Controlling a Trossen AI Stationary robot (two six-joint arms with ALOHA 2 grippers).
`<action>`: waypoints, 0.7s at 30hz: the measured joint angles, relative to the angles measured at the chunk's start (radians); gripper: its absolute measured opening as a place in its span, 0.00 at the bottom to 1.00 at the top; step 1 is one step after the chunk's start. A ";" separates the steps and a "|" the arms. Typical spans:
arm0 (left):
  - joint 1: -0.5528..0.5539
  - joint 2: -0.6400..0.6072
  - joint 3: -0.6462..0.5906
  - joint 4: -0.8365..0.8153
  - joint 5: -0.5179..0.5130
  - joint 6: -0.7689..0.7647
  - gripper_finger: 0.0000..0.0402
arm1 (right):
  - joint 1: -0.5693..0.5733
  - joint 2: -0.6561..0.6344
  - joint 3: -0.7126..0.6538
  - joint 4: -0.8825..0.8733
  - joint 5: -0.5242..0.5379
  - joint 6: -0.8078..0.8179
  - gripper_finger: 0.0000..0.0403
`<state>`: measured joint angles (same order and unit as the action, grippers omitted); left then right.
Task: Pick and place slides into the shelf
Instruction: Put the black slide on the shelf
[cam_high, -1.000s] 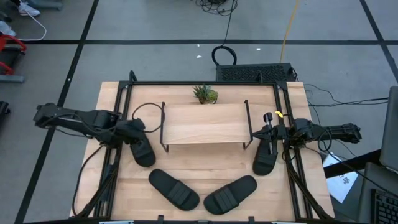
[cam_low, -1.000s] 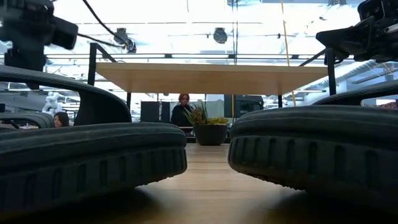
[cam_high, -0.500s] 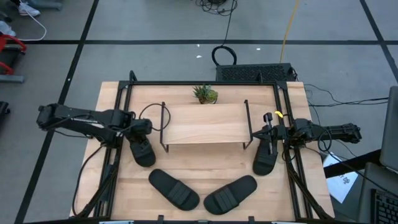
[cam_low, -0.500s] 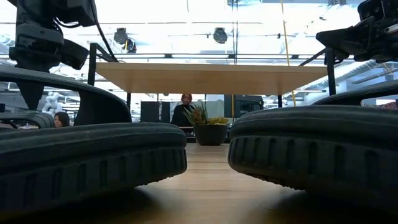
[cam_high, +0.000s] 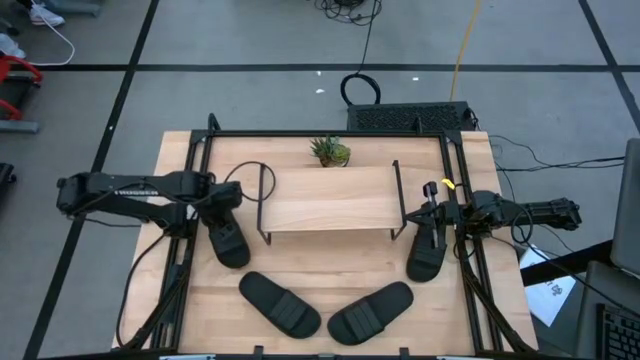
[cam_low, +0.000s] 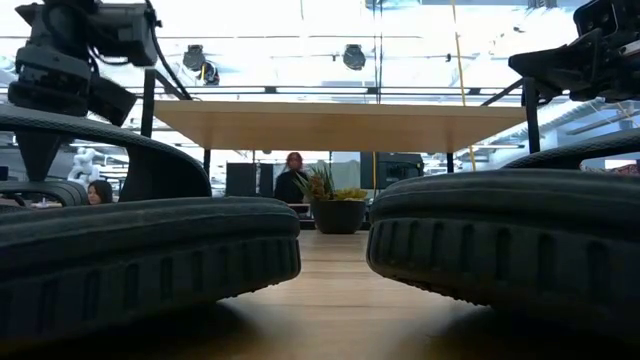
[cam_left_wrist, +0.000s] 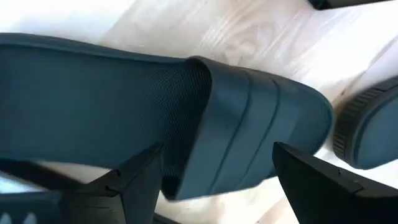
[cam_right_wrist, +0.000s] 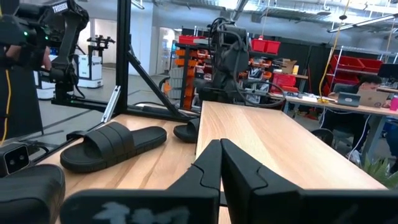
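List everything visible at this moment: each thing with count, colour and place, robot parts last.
slides: four, black, all on the tabletop; one left of the shelf under the left gripper, one right of the shelf by the right gripper, two side by side at the front.
shelf: one, light wood top with thin black side frames, centre of the table, nothing on top.
potted plant: one, green, behind the shelf.
table: one, light wood, with a black frame around it.
people: two, seen in the room beyond the table in the low view.
left gripper: fingers open, spread above the left slide's strap.
right gripper: fingers shut, beside the shelf's right frame, above the right slide.
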<state>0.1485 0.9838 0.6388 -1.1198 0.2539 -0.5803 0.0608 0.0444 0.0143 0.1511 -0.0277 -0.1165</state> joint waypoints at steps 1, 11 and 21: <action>0.001 -0.001 -0.015 0.016 0.013 0.003 0.74 | 0.000 0.000 0.000 0.000 0.000 0.000 0.00; 0.001 -0.010 -0.132 0.241 0.186 0.024 0.74 | 0.000 0.000 0.001 -0.002 0.000 0.026 0.00; -0.004 -0.010 -0.191 0.324 0.220 -0.024 0.63 | 0.000 0.000 0.000 -0.001 0.000 0.026 0.00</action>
<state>0.1445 0.9733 0.4480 -0.7959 0.4737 -0.6041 0.0608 0.0444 0.0147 0.1502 -0.0278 -0.0902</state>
